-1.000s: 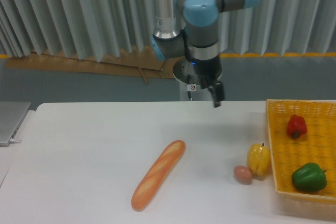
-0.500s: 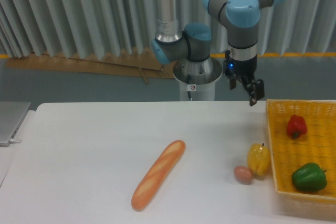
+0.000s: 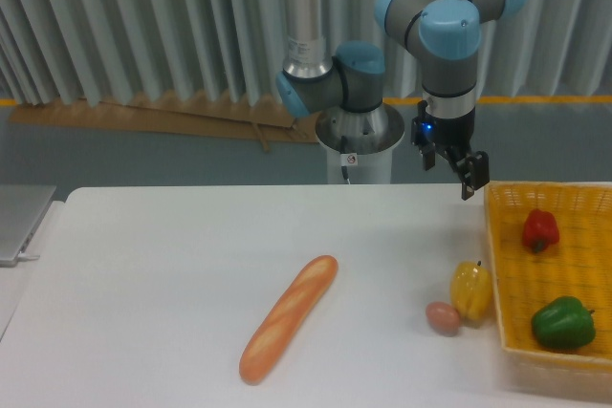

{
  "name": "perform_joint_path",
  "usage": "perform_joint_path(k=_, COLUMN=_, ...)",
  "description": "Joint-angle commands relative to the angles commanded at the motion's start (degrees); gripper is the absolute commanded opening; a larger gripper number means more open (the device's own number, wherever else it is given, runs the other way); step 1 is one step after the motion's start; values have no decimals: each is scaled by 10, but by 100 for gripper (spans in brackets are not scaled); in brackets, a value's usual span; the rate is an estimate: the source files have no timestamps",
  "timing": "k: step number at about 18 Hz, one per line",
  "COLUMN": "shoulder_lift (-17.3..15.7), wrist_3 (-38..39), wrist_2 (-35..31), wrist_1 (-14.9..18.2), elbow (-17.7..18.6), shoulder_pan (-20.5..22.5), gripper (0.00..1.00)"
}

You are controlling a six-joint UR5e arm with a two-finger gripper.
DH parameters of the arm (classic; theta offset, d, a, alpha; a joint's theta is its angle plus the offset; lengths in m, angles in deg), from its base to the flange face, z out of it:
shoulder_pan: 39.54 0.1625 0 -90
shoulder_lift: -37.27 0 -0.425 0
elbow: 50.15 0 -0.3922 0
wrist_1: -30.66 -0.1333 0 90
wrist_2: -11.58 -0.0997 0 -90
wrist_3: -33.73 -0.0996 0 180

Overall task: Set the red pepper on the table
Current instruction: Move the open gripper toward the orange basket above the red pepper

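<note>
No text, brand or number can be read. A small white sticker (image 3: 351,159) with a red and black mark sits on the front of the arm's round base (image 3: 360,131), too small to make out. A small blue light (image 3: 424,127) glows on the wrist just above the gripper (image 3: 469,176).

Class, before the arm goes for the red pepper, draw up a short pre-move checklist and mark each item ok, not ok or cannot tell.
1. Red pepper in view, unobstructed in the yellow basket: ok.
2. Gripper above the red pepper: not ok, it hangs left of the basket's near corner.
3. Gripper open for grasping: cannot tell, fingers too small.
4. Gripper empty: ok, nothing seen in it.
5. Bare table available for placing: ok, wide space left of the baguette.
6. Green pepper apart from the red one: ok.
</note>
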Motion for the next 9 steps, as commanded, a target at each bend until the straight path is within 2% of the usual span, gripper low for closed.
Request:
perform_joint_path(k=6, shoulder_lift=1, wrist_3=-9, wrist_2=-2, wrist_1=-4, elbow=-2, shoulder_pan=5, gripper=100)
perform_joint_path(k=9, shoulder_lift=4, wrist_3=-12, wrist_2=-1, wrist_1=-14, elbow=-7, shoulder_pan=-6, gripper=100)
